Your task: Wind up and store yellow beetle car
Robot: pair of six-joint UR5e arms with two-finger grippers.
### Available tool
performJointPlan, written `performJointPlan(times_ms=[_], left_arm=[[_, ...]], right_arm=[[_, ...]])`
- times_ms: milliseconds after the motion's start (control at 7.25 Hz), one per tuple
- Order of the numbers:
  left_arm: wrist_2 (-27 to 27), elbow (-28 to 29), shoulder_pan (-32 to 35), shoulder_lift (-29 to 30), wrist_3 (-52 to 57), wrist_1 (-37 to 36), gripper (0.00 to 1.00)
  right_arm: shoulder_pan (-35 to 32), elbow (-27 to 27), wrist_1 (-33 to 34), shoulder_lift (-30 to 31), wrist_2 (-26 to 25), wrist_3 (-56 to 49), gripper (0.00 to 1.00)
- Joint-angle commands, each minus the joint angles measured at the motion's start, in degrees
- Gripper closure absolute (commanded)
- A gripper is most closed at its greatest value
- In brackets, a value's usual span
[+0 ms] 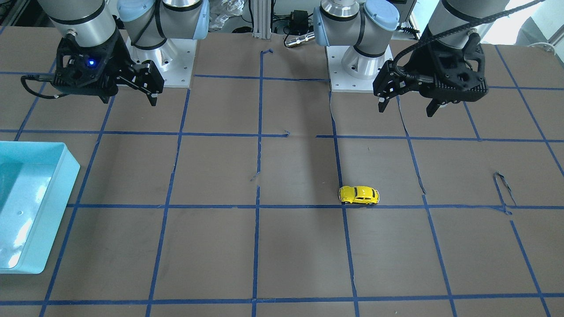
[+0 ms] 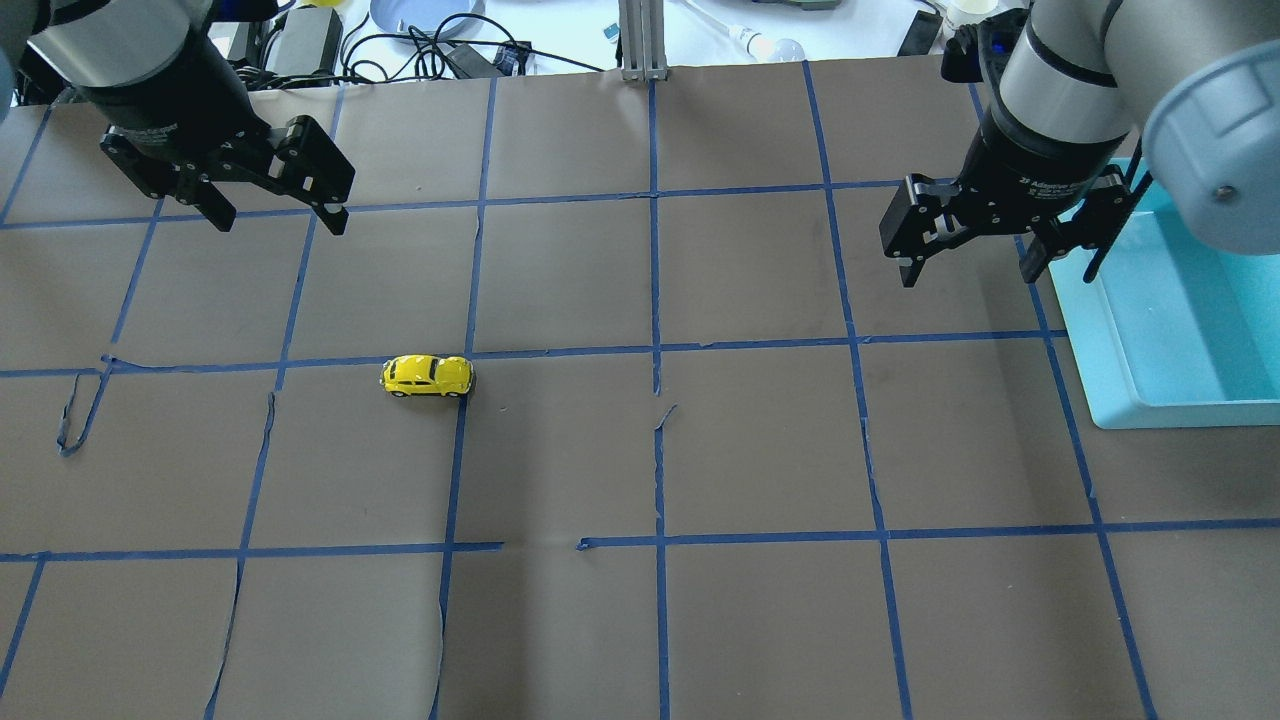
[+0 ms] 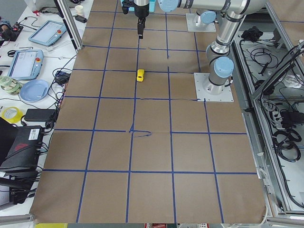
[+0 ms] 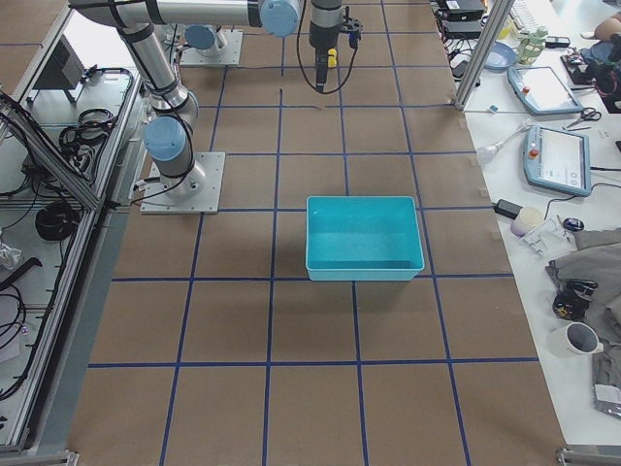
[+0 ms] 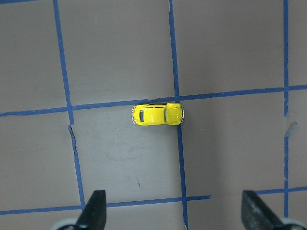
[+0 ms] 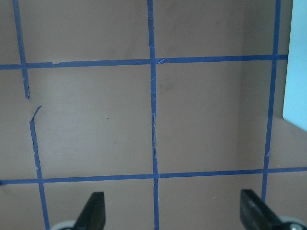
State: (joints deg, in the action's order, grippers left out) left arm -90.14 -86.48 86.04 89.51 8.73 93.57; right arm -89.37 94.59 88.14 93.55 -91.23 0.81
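A glossy, rounded yellow beetle car point(image 2: 427, 375) stands on a matte brown paper table point(image 2: 760, 450) gridded with blue tape, beside a tape crossing. Beyond it, the black left gripper point(image 2: 280, 222) and right gripper point(image 2: 968, 275) hover with jaws spread wide, holding nothing. A smooth turquoise plastic bin point(image 2: 1100, 330) sits under the right arm. Cables point(image 2: 420, 50) lie behind.

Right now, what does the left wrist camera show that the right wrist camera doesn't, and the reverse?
Left wrist only: the tiny glossy yellow beetle car, at a tape crossing, ahead of the open left gripper. Right wrist only: a sliver of the light-blue plastic bin at the view's right edge, plus the open right gripper. Both: the brown paper-covered table with its blue tape grid.
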Motion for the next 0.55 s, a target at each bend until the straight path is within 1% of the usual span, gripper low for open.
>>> performJointPlan(times_ms=[0, 414], left_arm=[[-0.2, -0.7, 0.0, -0.5, 0.7, -0.1, 0.0], [-0.4, -0.7, 0.0, -0.7, 0.0, 0.0, 0.0]], right_arm=[[0.0, 0.2, -0.3, 0.1, 0.4, -0.1, 0.0], [-0.1, 0.2, -0.3, 0.3, 0.5, -0.1, 0.0]])
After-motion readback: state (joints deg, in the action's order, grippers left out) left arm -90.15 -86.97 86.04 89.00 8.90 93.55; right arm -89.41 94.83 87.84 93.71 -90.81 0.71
